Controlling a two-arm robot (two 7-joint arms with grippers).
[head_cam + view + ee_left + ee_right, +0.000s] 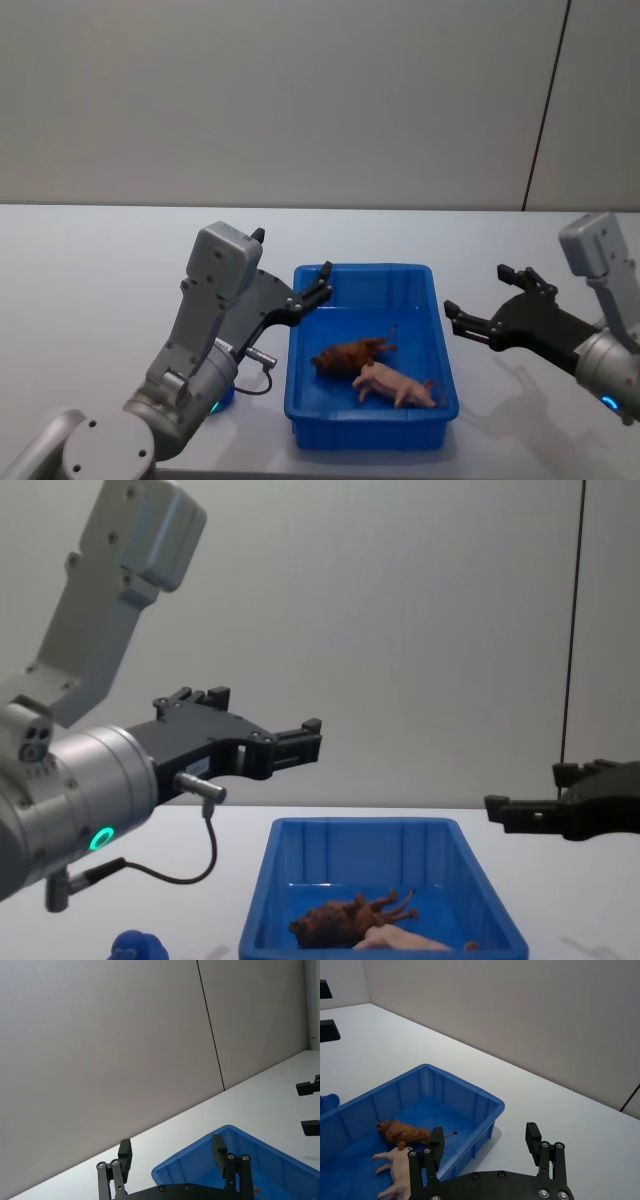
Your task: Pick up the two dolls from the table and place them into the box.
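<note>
Blue plastic forms the box [370,433], which sits mid-table [100,280] with bare surface on its far and right sides.

Head view: the lion [348,354] lies on its side on the box floor, long axis left to right, mane end leftward, tail toward the far right. The pink figure [395,383] lies just beside it on the near side, long axis also left to right, close to the right wall. The left gripper [292,255] hovers at the far left corner of the rim, released. The right gripper [478,290] hangs right of the box, apart from the rim, released.

Left wrist view: left gripper [171,1152] fingers spread, nothing between them; the box corner [190,1156] lies below.

Right wrist view: right gripper [485,1140] fingers spread and empty; lion [402,1131] and pink figure [395,1167] lie inside the box [465,1082].

Chest view: both grippers [310,742] [525,795] stand above rim [365,823] height. A small blue toy [135,947] sits on the table left of the box.
</note>
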